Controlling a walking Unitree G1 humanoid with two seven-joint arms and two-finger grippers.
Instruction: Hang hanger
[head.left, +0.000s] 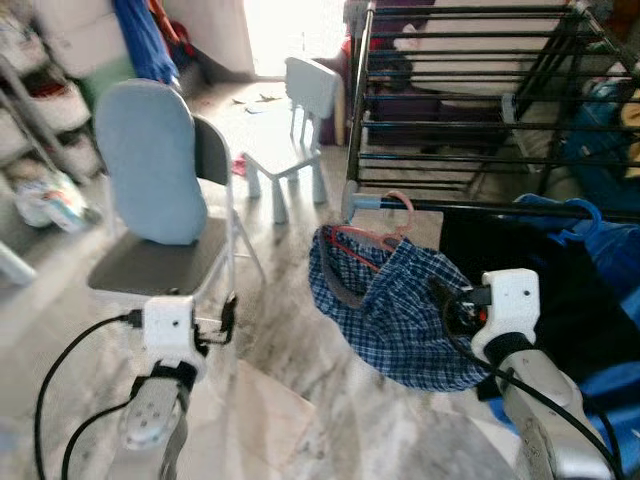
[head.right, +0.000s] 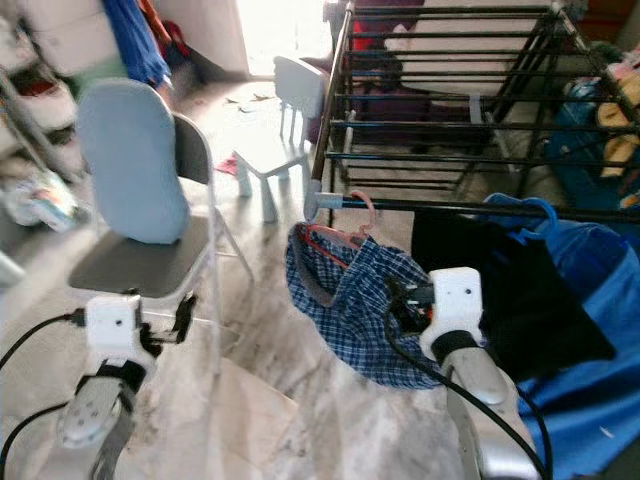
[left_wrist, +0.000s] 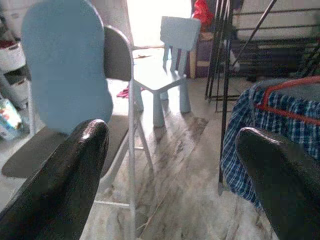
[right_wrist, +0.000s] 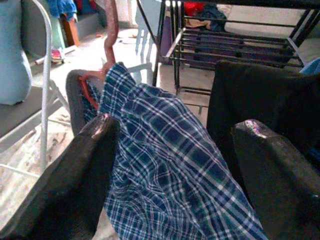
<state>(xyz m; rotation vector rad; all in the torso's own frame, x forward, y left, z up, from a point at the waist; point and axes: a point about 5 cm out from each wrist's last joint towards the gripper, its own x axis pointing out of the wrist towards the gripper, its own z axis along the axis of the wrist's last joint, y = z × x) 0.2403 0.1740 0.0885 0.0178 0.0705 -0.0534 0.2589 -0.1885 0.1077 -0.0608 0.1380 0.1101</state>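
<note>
At the drying rack's front rail (head.left: 520, 208), seen from the head cameras, the pink hanger (head.left: 385, 222) is in front of the bar, not yet hooked over it, its plaid shirt (head.left: 395, 305) drooping lopsided beneath. The right end effector (head.right: 405, 292) holds that cloth, the left end effector (head.left: 225, 318) low near the folding chair (head.left: 160, 215). I'd worry the hook sits close to the rail's end.

From the left wrist, both fingers (left_wrist: 65, 185) stand wide apart with nothing between them, chair ahead.

From the right wrist, the fingers (right_wrist: 75, 180) hold the shirt between them. The hook's top is cut off here, and the hanger's shoulders hide under fabric.
</note>
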